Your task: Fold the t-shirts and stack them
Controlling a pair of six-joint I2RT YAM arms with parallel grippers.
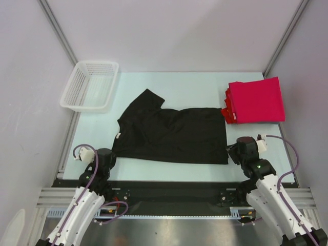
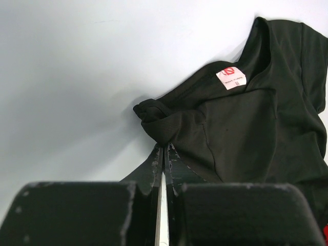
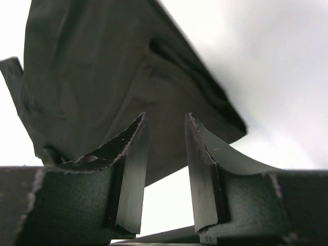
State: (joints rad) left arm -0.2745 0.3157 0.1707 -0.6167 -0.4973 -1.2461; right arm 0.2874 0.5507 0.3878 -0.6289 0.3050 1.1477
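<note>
- The left hand (image 1: 108,155) sits at the 7 o'clock corner of the tabletop (image 1: 189,84), gripping the near-left corner of the black t-shirt (image 1: 174,136).
- In the left wrist view its two fingers (image 2: 151,171) are pressed together with only a thin sliver of light between them. The cloth is pinched at their tips.
- The right hand (image 1: 234,152) sits at 5 o'clock, at the near-right corner of the same shirt.
- Its fingers (image 3: 134,154) are spread, with bare tabletop showing through the gap. The dark cloth lies just beyond the tips, not between them.
- The black t-shirt lies flat across the middle of the tabletop, its collar toward 9 o'clock and its hem toward 3 o'clock.
- One sleeve points out toward 11 o'clock. The near sleeve is bunched into a small roll at the left fingertips.
- A white label (image 2: 230,78) with a red mark shows inside the collar.
- The red t-shirts (image 1: 256,100) are folded and stacked at 2 o'clock, just beyond the black shirt's far-right corner. A rumpled red edge shows along the stack's left side.
- A white mesh basket (image 1: 72,92) stands at 10 o'clock, at the far-left corner, apart from the shirts.
</note>
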